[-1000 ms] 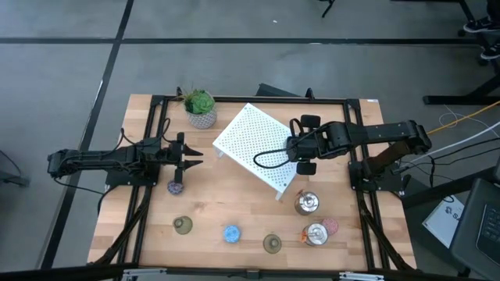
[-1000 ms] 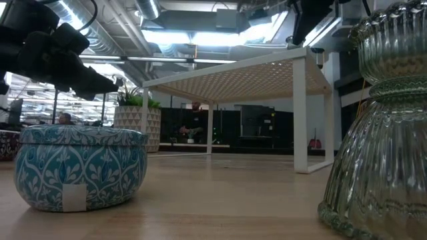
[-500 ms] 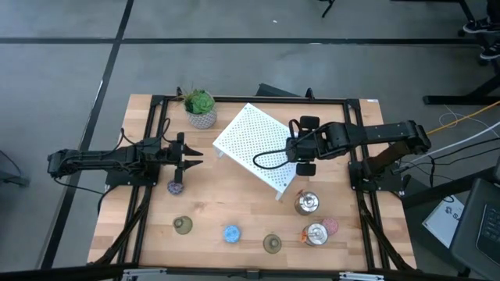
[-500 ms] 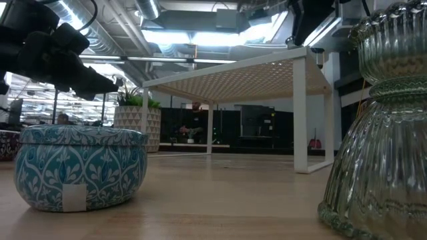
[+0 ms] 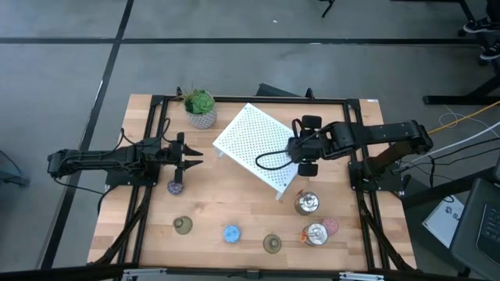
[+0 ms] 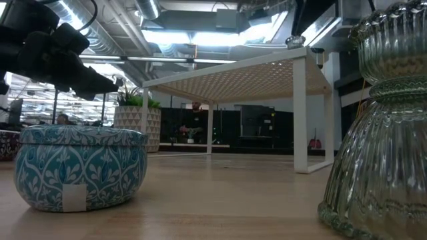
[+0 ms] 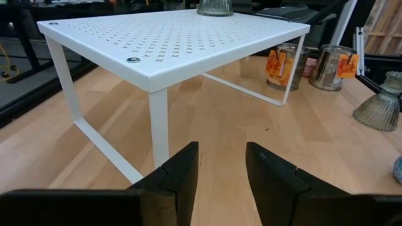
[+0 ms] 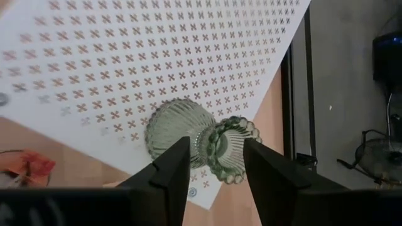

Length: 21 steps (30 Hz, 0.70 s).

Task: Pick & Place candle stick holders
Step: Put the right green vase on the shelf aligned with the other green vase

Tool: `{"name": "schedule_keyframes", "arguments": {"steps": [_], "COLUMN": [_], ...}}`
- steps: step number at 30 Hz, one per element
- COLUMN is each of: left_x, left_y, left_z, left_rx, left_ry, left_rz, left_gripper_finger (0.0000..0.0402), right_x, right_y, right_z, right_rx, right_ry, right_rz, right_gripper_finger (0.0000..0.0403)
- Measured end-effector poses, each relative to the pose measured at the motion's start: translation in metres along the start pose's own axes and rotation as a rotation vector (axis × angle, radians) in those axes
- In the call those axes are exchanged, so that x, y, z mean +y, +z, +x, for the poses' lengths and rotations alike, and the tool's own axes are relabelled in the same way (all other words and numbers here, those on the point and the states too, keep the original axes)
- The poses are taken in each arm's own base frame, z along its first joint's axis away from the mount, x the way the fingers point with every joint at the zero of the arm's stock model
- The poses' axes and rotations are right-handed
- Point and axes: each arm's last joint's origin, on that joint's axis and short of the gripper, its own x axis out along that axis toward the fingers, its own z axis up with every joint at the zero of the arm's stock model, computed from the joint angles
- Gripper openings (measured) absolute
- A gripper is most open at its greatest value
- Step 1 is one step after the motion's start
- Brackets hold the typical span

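My right tool (image 8: 215,164) hangs apart over a green holder (image 8: 195,139) standing on the white stand (image 8: 151,56); left tool (image 7: 221,172) apart, idle.

Stand (image 5: 254,144): white, top perforated with rows of small crosses.
Table (image 5: 234,203): pale wood, black frame.
Arms: dark, near black.
Plant (image 5: 200,101): green leaves; pot (image 5: 202,119) pale with a grey lattice pattern.
Ribbed glass holder (image 8: 207,143): olive-green, translucent.
Two more bell holders (image 5: 183,225) and (image 5: 272,243): olive.
Tin (image 6: 80,167): teal-blue with white leaf ornament, white label.
Small holder (image 5: 176,187): purple.
Two cans (image 7: 281,64) and (image 7: 333,66): shiny silver, orange labels.
Disc (image 5: 331,226): pink.
Floor (image 5: 234,55): grey, dark lines.
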Motion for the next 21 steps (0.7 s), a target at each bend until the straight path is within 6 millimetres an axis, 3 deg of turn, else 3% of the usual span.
{"name": "schedule_keyframes", "arguments": {"steps": [11,21], "left_x": [0.000,0.000], "left_y": [0.000,0.000], "left_z": [0.000,0.000], "left_rx": [0.000,0.000], "left_ry": [0.000,0.000], "left_rz": [0.000,0.000], "left_gripper_finger": [0.0128,0.0128], "right_x": [0.009,0.038], "right_y": [0.000,-0.004], "right_z": [-0.036,-0.061], "right_rx": [-0.076,-0.141], "right_ry": [0.037,0.152], "right_rz": [0.035,0.079], "right_gripper_finger": [0.0151,0.0151]}}
